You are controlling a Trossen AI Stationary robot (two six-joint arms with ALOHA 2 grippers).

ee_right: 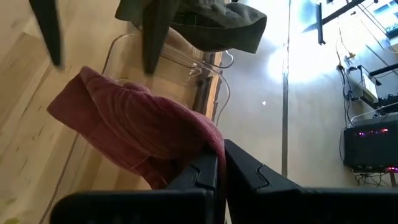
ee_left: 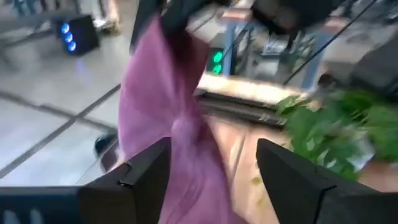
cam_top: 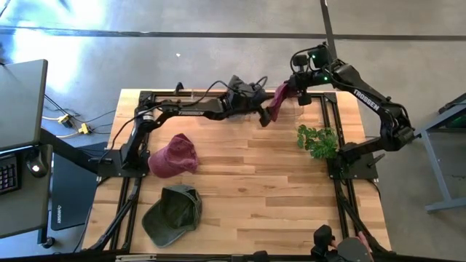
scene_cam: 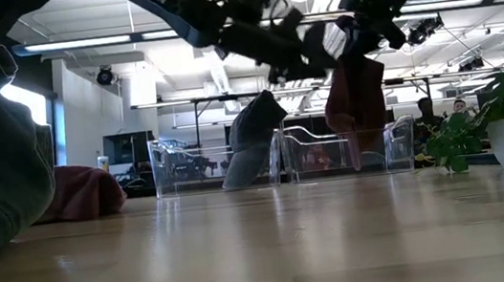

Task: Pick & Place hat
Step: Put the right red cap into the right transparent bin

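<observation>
Above the far edge of the light wooden slatted table (cam_top: 247,175), the right gripper (ee_right: 221,163) has its two dark fingers pinched together on the edge of a soft maroon fabric hat (cam_top: 278,102), which hangs limp from it over the clear plastic bins (scene_cam: 350,153) standing along that far edge. The left gripper (ee_left: 211,168) faces this hanging maroon hat with its fingers (ee_left: 146,171) spread wide on either side of the cloth, not clamped on it. In the low view a dark grey-green hat (scene_cam: 250,141) stands in the neighbouring bin, just beside the hanging one. Toward the table's left side lies a second maroon hat (cam_top: 175,155), and nearer the front edge, just beside it, a green cap with a brim (cam_top: 173,212). A small green leafy plant in a pale pot (cam_top: 317,140) sits near the table's right edge, below the right arm.
</observation>
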